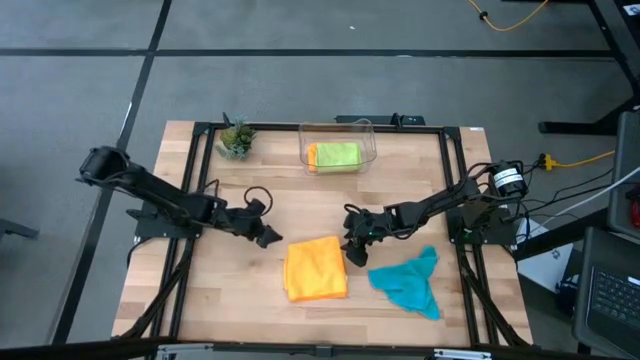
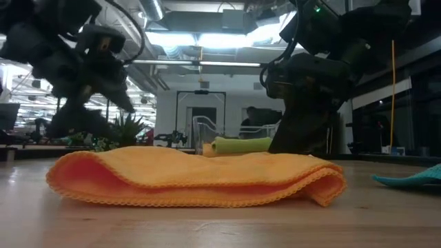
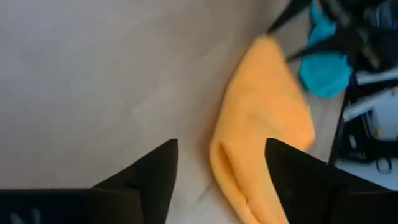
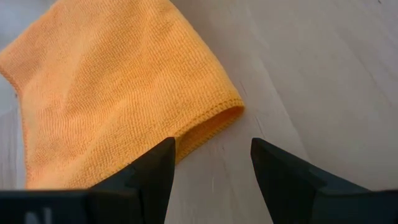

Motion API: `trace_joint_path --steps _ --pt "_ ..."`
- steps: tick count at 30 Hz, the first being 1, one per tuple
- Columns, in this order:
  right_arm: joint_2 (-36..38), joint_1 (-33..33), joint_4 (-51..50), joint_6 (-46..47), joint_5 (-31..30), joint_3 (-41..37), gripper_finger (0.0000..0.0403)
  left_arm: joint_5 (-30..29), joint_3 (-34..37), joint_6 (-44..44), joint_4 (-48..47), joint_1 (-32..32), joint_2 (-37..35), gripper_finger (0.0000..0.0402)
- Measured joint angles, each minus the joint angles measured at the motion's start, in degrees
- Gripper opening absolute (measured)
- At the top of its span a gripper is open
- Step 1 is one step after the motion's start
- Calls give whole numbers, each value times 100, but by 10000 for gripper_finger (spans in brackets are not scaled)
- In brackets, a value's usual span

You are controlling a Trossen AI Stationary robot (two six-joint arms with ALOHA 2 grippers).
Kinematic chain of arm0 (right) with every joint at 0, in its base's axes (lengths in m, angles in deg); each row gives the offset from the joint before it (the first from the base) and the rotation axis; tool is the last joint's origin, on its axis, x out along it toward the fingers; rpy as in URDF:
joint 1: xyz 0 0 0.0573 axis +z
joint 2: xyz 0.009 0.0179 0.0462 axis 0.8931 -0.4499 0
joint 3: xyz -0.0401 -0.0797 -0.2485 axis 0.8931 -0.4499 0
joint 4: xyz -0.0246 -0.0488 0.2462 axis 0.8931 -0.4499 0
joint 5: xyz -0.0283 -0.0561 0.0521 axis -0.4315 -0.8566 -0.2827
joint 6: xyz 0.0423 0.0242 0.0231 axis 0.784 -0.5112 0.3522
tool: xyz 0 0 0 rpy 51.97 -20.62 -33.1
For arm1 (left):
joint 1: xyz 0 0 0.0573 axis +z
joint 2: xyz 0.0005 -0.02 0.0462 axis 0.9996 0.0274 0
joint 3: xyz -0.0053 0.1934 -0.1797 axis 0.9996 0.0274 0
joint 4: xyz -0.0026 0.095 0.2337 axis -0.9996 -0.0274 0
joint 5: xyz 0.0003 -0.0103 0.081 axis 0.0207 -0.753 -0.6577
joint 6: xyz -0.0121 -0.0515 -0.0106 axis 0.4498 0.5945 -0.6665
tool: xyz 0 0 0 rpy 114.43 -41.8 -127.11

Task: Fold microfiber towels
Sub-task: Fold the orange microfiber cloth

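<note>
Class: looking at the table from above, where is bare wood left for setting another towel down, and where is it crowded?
Free: the wood between the plant and the left gripper, and the front left corner beside the orange towel. Crowded: front centre, where the right gripper, orange towel and teal towel sit close together.

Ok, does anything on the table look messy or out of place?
Only the teal towel: it lies crumpled and unfolded near the right front of the table, beside the neatly folded orange towel. The lime green towel sits folded in the clear bin.

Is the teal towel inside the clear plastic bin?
No. The teal towel lies crumpled on the table beside the orange towel, while the clear bin holds a lime green one.
</note>
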Motion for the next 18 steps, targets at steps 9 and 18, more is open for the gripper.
trace_joint_path --steps 9,18 --pt "0 0 19 156 723 2 213 198 -400 695 481 -436 1202 245" --pt "-2 0 138 638 851 9 213 134 -1092 442 503 -483 2246 244"
